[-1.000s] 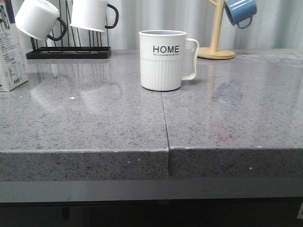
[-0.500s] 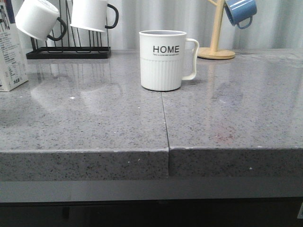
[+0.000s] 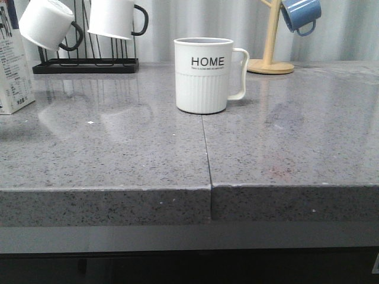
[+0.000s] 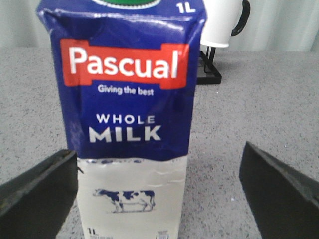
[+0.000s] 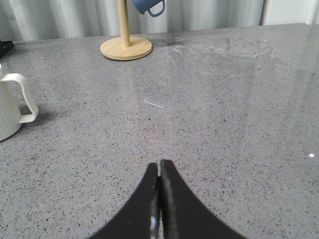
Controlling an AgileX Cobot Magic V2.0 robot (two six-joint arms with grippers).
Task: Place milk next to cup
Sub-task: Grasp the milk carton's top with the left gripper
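Observation:
The milk (image 3: 13, 77), a tall white carton with a dark blue top, stands at the far left edge of the front view, well left of the cup. The cup (image 3: 204, 77), a white ribbed mug lettered "HOME", stands mid-counter with its handle to the right. In the left wrist view the milk (image 4: 127, 99) stands upright between the wide-open fingers of my left gripper (image 4: 158, 152); one finger (image 4: 40, 194) is close beside it, the other (image 4: 279, 189) well apart. My right gripper (image 5: 159, 164) is shut and empty above bare counter, the cup (image 5: 10, 112) off to one side. Neither gripper shows in the front view.
A black rack (image 3: 86, 65) at the back left holds two plain white mugs with black handles (image 3: 47, 23) (image 3: 112, 18). A wooden stand (image 3: 270, 65) at the back right carries a blue mug (image 3: 301, 15). A seam (image 3: 206, 154) runs down the grey counter to its front edge.
The milk and cup stand as before. Only faint reflections on the counter left of the cup have shifted.

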